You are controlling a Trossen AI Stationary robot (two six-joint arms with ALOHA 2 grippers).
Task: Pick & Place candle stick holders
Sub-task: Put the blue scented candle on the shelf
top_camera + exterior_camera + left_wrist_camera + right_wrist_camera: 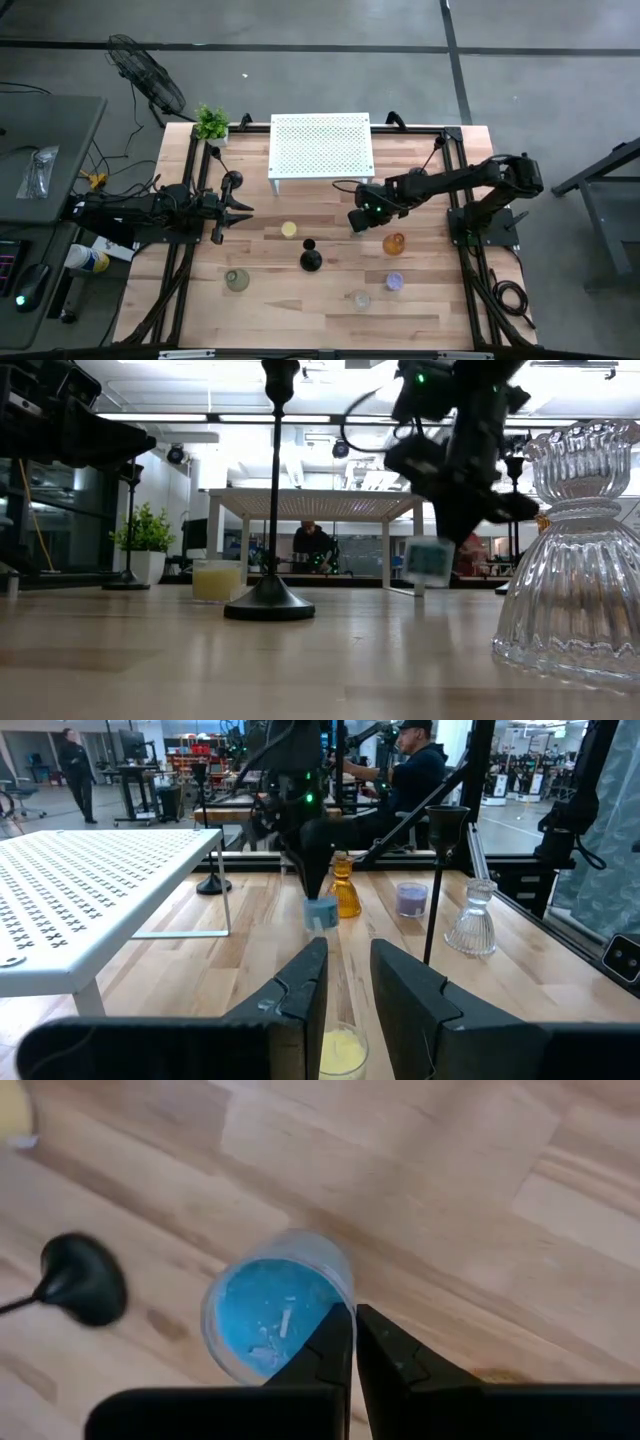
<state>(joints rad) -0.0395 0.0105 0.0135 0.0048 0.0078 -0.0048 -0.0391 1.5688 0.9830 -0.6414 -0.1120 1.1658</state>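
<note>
My right gripper [358,220] hangs over the table's middle right, shut on a small blue glass cup [275,1305], which also shows in the low view [431,560]. A yellow cup [289,230] stands left of it. A slim black candlestick [311,258] stands on its round base nearer the front. The amber cup [394,242], purple cup [394,281], clear holder [360,298] and pale green cup [237,281] rest on the wood. My left gripper [240,210] waits level at the left, open, with nothing between its fingers. My right gripper pinches the blue cup's rim [345,1302] at one side, one finger inside the cup and one outside. The fingers come from above, slanting down. The cup hangs below them, mouth up, a little clear of the table.
A white perforated shelf [322,145] stands at the back centre, and a small potted plant [211,122] at the back left corner. Another black candlestick [232,180] stands by the left arm. People work at benches beyond the table.
</note>
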